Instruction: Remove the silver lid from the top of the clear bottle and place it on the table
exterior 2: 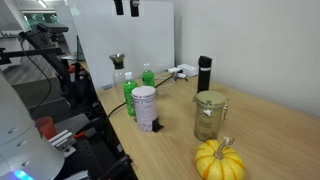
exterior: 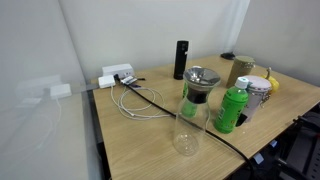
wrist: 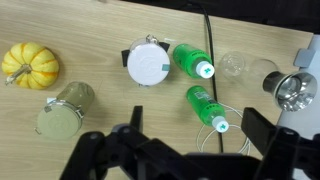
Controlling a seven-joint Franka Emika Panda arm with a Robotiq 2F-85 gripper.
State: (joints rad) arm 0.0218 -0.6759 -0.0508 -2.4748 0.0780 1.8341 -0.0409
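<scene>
The clear bottle [exterior: 187, 130] stands on the table [exterior: 140, 145] with the silver lid [exterior: 203, 75] on top of its dark collar. Both also show in an exterior view, bottle [exterior 2: 118, 82] and lid [exterior 2: 117, 61]. In the wrist view the lid [wrist: 292, 90] is at the right edge, with the bottle's glass [wrist: 238, 66] beside it. My gripper [wrist: 195, 140] is open and empty, high above the table over a green bottle. It shows only as two fingertips at the top of an exterior view [exterior 2: 125, 7], above and in front of the lid.
Next to the clear bottle stand two green bottles [wrist: 190, 58] [wrist: 205, 108], a silvery-white can [wrist: 148, 65], a glass jar [wrist: 65, 108] and a yellow pumpkin [wrist: 28, 65]. A slim black cylinder [exterior: 180, 58] stands at the back. White and black cables [exterior: 140, 100] lie across the tabletop.
</scene>
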